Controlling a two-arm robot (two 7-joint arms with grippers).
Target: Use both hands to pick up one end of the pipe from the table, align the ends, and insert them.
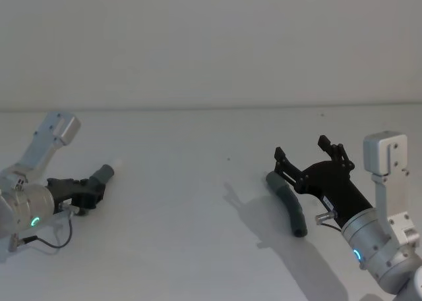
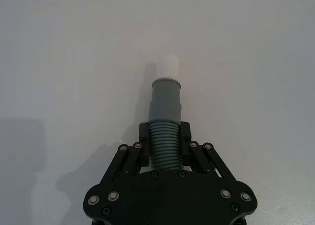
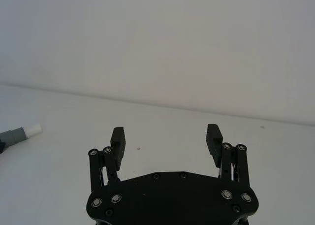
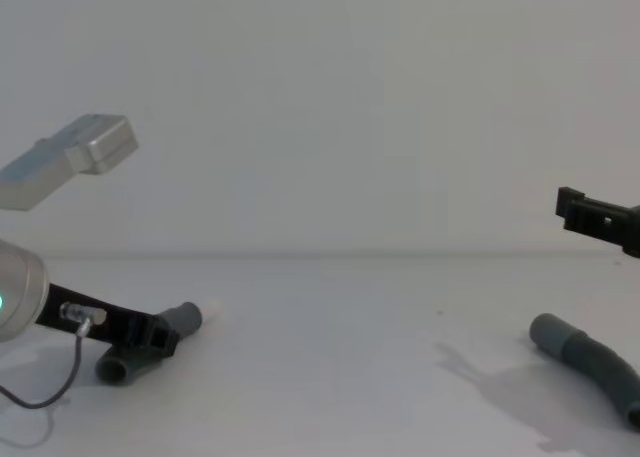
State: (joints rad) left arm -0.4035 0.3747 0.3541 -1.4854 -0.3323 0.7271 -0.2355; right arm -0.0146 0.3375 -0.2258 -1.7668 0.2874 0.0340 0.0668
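As its jaws clench the ribbed neck of the white-tipped hose piece [image 2: 166, 99] just behind the cuff, the left gripper [image 2: 165, 136] sits low at the left of the bench [image 1: 198, 248]. The right gripper [image 1: 302, 148], jaws spread wide and empty, hovers above the socket hose piece [image 1: 290, 205] lying at the right. The second pickup looks to be in hand: descend, then close near the plain cuff. Bare bench between the pieces leaves room for mating, and the far edge at the wall lies well behind.

Left gripper [image 2: 165, 135]: jaws clamped on the ribbed part of the hose [image 2: 166, 117].
Cuff [image 2: 166, 99]: just beyond the jaws.
White tip [image 2: 167, 66]: farthest from the jaws, over the table [image 2: 64, 62].
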